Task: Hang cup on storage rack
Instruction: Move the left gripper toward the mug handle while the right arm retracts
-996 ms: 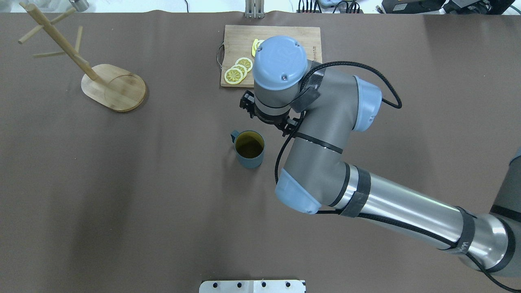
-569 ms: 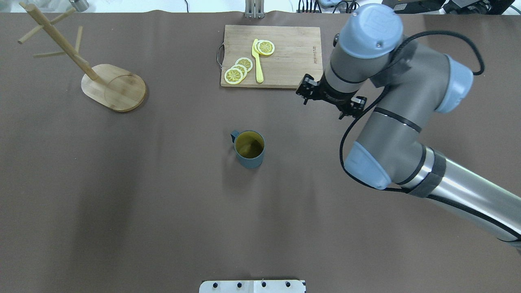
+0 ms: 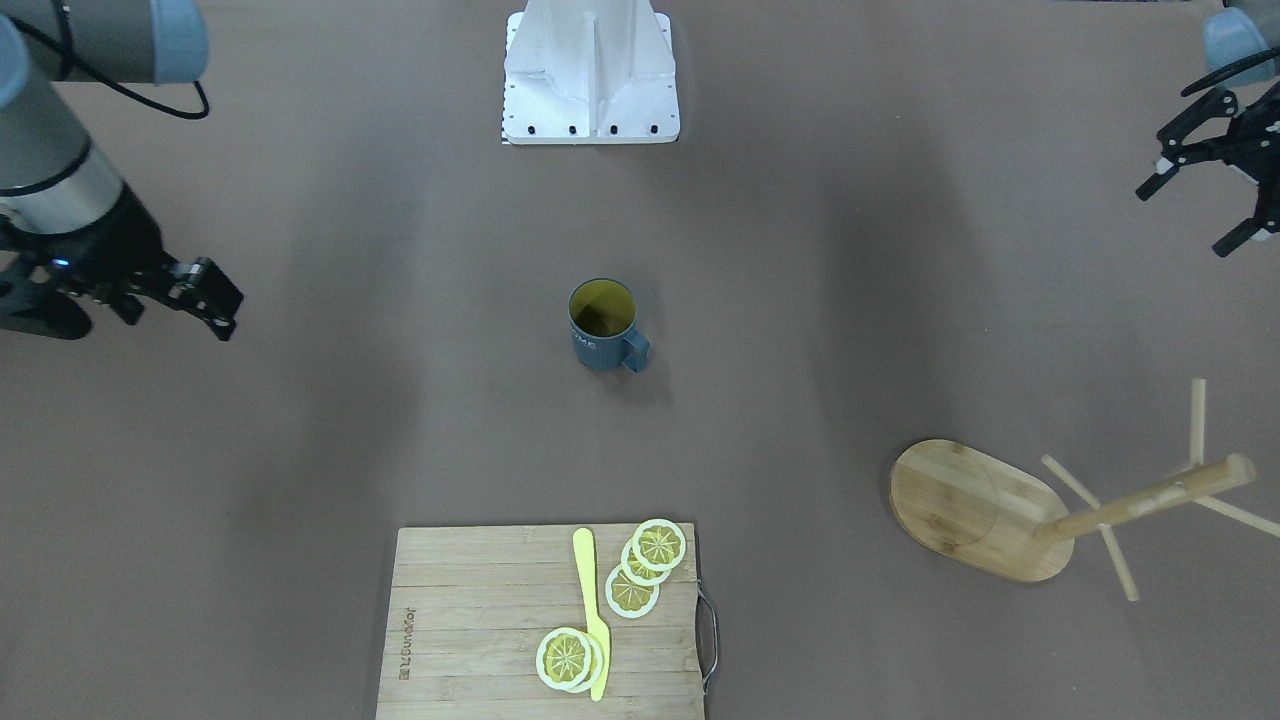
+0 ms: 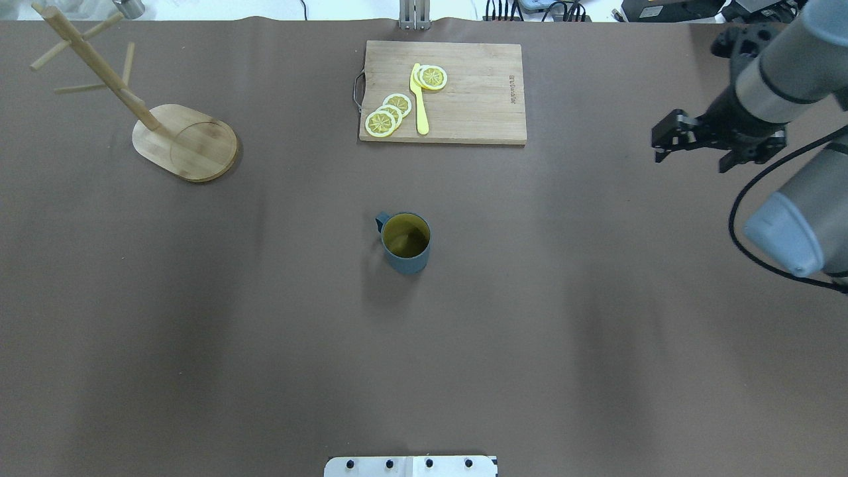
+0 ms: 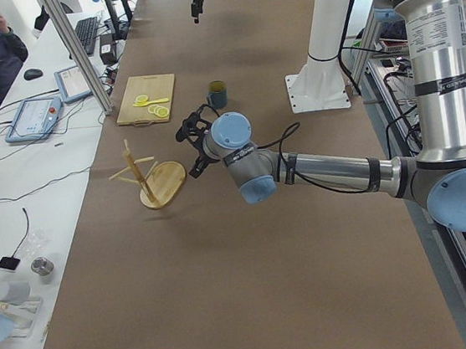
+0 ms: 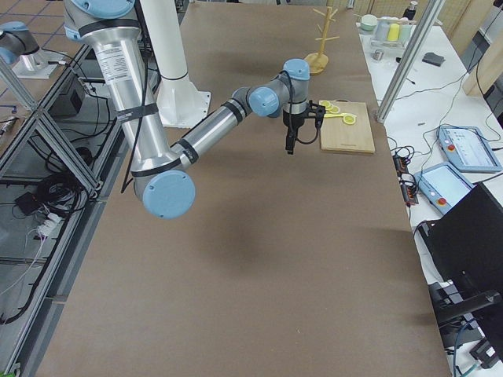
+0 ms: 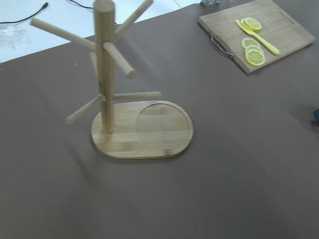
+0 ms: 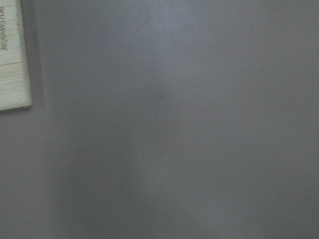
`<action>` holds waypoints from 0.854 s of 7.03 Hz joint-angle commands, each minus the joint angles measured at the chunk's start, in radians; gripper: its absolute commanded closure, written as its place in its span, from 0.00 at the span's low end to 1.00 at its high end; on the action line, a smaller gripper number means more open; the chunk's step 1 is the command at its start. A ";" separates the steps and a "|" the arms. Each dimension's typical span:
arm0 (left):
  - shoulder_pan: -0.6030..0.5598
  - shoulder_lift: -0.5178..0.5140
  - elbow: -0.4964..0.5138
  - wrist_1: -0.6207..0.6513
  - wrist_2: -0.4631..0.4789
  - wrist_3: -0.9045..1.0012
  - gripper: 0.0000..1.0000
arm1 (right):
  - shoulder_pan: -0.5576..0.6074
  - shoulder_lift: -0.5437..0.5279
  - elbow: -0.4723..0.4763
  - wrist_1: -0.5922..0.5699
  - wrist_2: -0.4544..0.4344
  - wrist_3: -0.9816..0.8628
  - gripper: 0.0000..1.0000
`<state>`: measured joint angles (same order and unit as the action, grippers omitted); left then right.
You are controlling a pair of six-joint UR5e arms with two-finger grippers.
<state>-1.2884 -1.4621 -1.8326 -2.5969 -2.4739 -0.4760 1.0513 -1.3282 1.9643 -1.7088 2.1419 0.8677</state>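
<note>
Front-facing view. Left edge: right end effector (image 3: 125, 300), fingers spread, empty. Centre: one cup (image 3: 603, 322), upright on the bench (image 3: 300, 450), long axis vertical, handle toward lower right. It lies to the right of that end effector, which I judge the nearer of the two. Lower centre: one cutting board (image 3: 470, 620). Lower right: one rack (image 3: 975, 510), nothing hung. Upper right: left end effector (image 3: 1190, 212), fingers spread, empty.

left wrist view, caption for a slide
Empty bamboo mug tree on the brown table, cutting board with lemon slices beyond.
</note>
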 commanded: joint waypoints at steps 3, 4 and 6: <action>0.398 -0.142 0.010 -0.063 0.365 -0.180 0.02 | 0.286 -0.268 0.005 0.006 0.099 -0.564 0.00; 0.502 -0.174 0.018 -0.063 0.469 -0.196 0.02 | 0.352 -0.310 0.001 0.006 0.128 -0.660 0.00; 0.650 -0.301 0.096 -0.065 0.629 -0.207 0.02 | 0.453 -0.385 -0.028 0.006 0.127 -0.842 0.00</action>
<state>-0.7250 -1.6867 -1.7845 -2.6609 -1.9366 -0.6722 1.4406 -1.6670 1.9527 -1.7028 2.2650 0.1352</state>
